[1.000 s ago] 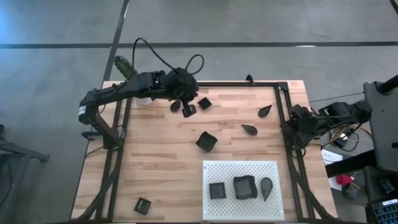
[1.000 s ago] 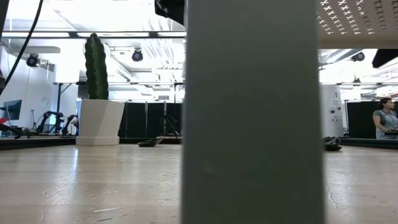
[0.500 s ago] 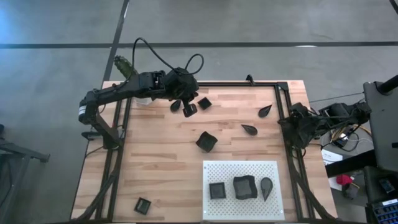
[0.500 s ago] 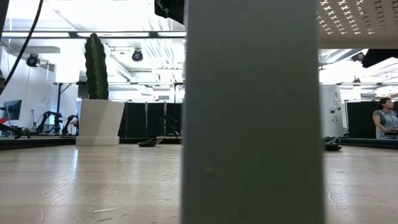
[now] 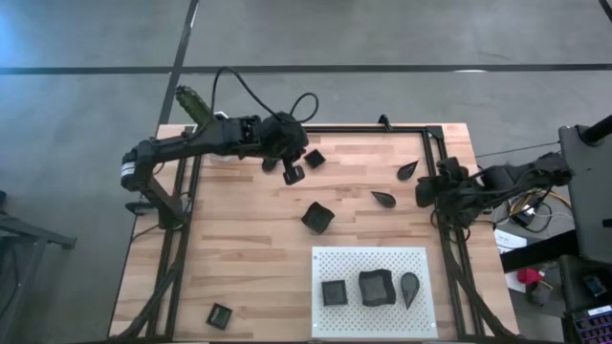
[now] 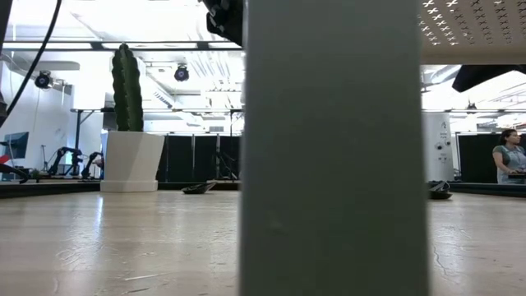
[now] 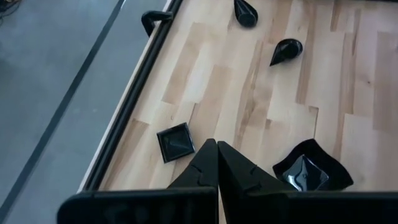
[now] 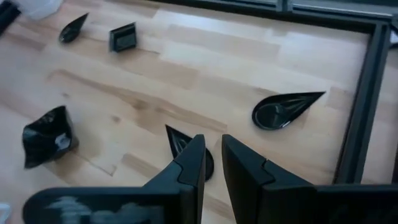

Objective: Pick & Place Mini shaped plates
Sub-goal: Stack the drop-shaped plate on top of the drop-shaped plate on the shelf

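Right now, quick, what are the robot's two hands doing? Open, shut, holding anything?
Left gripper: fingers shut, holding nothing.
Right gripper: fingers slightly apart, empty, above a teardrop plate.

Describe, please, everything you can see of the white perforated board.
The white perforated board is a flat, roughly square panel dotted with small holes, held level above the wooden table on a support, near its front edge. Three dark mini plates sit in a row on it: a square one, a wavy-edged one and a teardrop one.

Three mini plates point(image 5: 373, 287) sit on the perforated board point(image 5: 372, 258); the other plates point(image 5: 316, 217) lie scattered on the table point(image 5: 239, 248).
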### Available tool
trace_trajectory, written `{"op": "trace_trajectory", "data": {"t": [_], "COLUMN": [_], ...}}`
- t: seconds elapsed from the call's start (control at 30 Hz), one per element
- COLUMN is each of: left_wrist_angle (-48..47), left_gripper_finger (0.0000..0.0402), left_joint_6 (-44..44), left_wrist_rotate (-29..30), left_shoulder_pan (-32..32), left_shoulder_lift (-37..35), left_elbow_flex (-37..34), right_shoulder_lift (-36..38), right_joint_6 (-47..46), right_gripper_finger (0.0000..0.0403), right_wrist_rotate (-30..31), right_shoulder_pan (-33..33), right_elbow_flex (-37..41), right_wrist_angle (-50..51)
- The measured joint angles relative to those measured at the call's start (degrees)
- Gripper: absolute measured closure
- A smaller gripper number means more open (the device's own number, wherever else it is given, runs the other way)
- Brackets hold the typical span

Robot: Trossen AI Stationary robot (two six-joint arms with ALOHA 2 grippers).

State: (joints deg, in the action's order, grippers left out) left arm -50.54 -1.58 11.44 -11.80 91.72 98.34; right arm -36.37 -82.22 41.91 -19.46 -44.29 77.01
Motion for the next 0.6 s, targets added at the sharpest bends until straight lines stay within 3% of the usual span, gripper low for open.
{"op": "trace_trajectory", "data": {"t": [0.33, 0.6], "left_wrist_angle": [0.58, 0.51], "left_gripper_finger": [0.0402, 0.0402], "left_joint_6": [-2.53, -2.87], "left_wrist_rotate": [0.00, -0.03], "left_shoulder_pan": [0.43, 1.28], "left_shoulder_lift": [0.00, 0.00], "left_elbow_flex": [-0.24, -0.30], "right_shoulder_lift": [-5.92, -9.62], "right_joint_6": [-9.49, -2.31], "right_gripper_finger": [0.0351, 0.0351], "right_wrist_rotate": [1.72, -2.57], "right_shoulder_pan": [4.09, 8.90], "right_elbow_flex": [1.54, 6.59], "right_wrist_angle": [-1.39, -16.53]}}
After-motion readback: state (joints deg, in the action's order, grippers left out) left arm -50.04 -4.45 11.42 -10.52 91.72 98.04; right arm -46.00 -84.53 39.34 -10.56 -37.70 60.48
